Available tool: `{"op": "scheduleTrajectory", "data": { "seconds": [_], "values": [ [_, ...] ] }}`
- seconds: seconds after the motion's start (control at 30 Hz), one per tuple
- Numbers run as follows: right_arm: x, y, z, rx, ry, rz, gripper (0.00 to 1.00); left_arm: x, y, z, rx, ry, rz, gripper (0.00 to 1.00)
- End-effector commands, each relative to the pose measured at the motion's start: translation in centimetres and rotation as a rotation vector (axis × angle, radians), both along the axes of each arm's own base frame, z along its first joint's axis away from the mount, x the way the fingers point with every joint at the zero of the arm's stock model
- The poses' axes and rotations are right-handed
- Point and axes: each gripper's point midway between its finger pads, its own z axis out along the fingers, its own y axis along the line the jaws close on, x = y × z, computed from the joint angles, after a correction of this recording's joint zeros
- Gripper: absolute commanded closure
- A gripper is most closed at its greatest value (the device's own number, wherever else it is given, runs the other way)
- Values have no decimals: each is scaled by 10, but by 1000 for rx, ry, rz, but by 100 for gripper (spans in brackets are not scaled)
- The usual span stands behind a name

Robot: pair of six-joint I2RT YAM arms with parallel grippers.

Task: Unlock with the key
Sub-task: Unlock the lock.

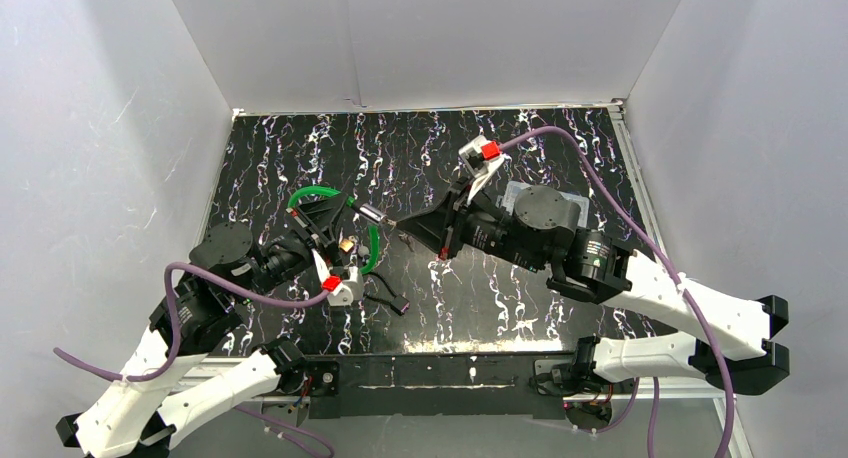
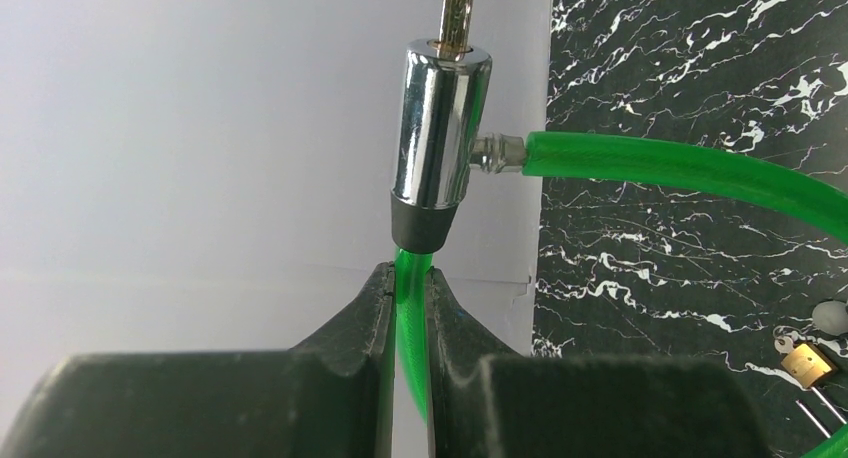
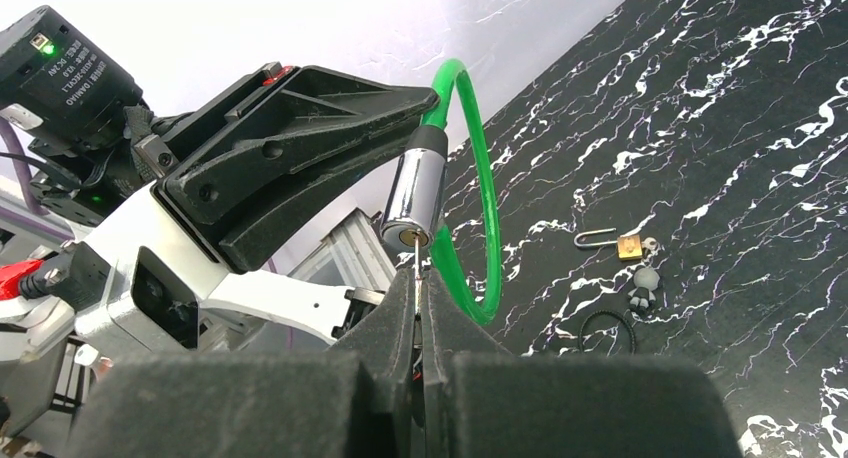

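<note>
A: Where is the lock?

B: Lifted off the counter (image 3: 760,128), between the 2 arms. The left fingers (image 2: 360,318) are clamped on the green cable (image 2: 680,168) just below the chrome lock barrel (image 2: 438,128), so the barrel sticks out past their tips with its keyhole end turned toward the right arm.

A: And the key?

B: The right fingers (image 3: 385,328) are pressed together on the key (image 3: 415,273). Its thin blade runs straight from their tips to the keyhole in the barrel's face. From the left wrist, the blade meets the top of the barrel in line with it. I cannot tell how deep it sits.

A: So which step is that?

B: I'd judge insertion is done or nearly done, and the turn is what is left. The cable's 2 ends both look joined to the barrel, so nothing is released yet.

A: What does the turn call for?

B: The right wrist should roll about the blade's own line without pushing sideways, since a thin blade could bend or slip. The left fingers need to hold firm, because a round cable may twist in their grip and soak up the turn.

A: Anything else nearby?

B: A small padlock (image 3: 628,245) lies on the counter, well apart from the work.
</note>
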Motion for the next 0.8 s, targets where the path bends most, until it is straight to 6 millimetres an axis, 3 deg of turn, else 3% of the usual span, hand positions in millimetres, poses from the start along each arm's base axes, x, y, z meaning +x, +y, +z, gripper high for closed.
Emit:
{"op": "scheduleTrajectory", "data": {
  "seconds": [0.0, 0.4, 0.5, 0.77],
  "values": [
    [9, 6, 15, 55, -27, -50, 99, -11, -8, 39, -105, -56, -71, 100],
    [11, 10, 9, 40, -50, -85, 99, -4, -4, 33, -104, 27, -16, 100],
    [7, 11, 11, 59, -30, -70, 99, -2, -5, 27, -74, 4, -14, 100],
    [11, 14, 6, 11, 46, -95, 99, 8, -7, 37, -35, -128, 4, 100]
  ]
}}
